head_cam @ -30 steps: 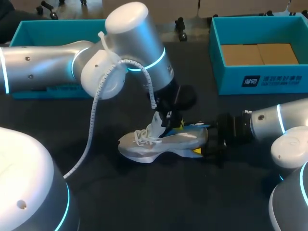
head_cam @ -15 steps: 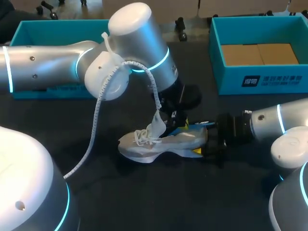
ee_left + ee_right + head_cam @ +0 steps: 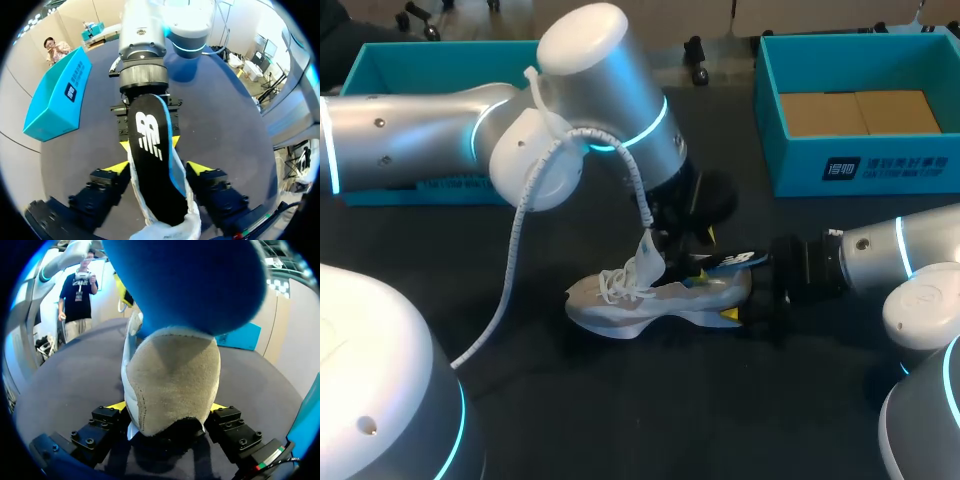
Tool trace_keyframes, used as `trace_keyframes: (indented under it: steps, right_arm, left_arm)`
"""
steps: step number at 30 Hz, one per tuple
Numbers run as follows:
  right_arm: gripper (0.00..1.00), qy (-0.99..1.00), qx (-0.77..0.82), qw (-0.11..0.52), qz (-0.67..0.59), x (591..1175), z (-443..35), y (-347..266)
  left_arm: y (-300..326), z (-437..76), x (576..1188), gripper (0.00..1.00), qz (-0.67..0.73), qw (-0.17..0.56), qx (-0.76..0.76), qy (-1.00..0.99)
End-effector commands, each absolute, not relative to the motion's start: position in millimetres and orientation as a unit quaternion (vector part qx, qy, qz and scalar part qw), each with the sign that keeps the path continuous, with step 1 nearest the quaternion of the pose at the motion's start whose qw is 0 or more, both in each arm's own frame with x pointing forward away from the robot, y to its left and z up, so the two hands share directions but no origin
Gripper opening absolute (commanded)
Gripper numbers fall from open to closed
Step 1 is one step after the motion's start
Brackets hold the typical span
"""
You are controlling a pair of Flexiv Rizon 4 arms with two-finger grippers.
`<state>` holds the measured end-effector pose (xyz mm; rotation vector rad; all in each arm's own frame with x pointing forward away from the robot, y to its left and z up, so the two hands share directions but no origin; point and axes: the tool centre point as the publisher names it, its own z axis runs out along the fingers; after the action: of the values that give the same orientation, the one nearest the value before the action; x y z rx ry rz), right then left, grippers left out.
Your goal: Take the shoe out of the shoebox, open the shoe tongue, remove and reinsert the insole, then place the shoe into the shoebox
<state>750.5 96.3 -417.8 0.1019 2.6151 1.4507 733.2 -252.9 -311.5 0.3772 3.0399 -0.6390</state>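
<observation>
Shoe (image 3: 650, 300) sits on its sole mid-table (image 3: 620, 410), outside the teal shoebox (image 3: 860, 165) at the far right. Its heel is clamped between the right gripper (image 3: 745, 300) fingers and its toe points toward my left. The left gripper (image 3: 695, 250) is above the shoe opening, open around the insole (image 3: 738, 260), which sticks up out of the shoe and over the heel toward the right arm. The shoe is pale grey-white with loose white laces and the tongue pulled up. The insole is black on top with a blue edge. Left wrist view shows what the head view doesn't: the insole (image 3: 155, 165) runs lengthwise between the yellow tips of the left gripper (image 3: 159, 167), neither touching its sides. Right wrist view shows only the suede heel (image 3: 172, 380) filling the right gripper (image 3: 167, 407), with the insole's blue underside (image 3: 185, 285) above it.
</observation>
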Motion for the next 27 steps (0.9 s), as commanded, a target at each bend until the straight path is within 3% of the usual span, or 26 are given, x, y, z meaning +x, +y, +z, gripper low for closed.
trace_keyframes:
  steps: [1,8,10,17,19,22,24,27]
  right_arm:
    - [0.0,0.873,0.035,0.075,0.48,751,-420,100]
    - [0.0,0.873,0.035,0.075,0.48,751,-420,100]
    - [0.0,0.873,0.035,0.075,0.48,751,-420,100]
    - [0.0,0.873,0.035,0.075,0.48,751,-420,100]
    - [0.0,0.873,0.035,0.075,0.48,751,-420,100]
    - [0.0,0.873,0.035,0.075,0.48,751,-420,100]
    - [0.0,0.873,0.035,0.075,0.48,751,-420,100]
    - [0.0,0.873,0.035,0.075,0.48,751,-420,100]
  left_arm:
    - [-241,-308,719,1.0,-0.212,0.047,0.115,0.969]
    - [-247,-314,713,1.0,-0.216,0.074,0.112,0.967]
    - [-249,-314,713,0.92,-0.218,0.087,0.11,0.966]
    - [-256,-314,713,0.92,-0.221,0.132,0.107,0.96]
    - [-259,-315,713,0.85,-0.223,0.146,0.103,0.958]
    - [-263,-317,715,0.81,-0.227,0.17,0.096,0.954]
    - [-265,-319,715,0.7,-0.231,0.184,0.091,0.951]
    - [-268,-321,718,0.69,-0.234,0.201,0.076,0.948]
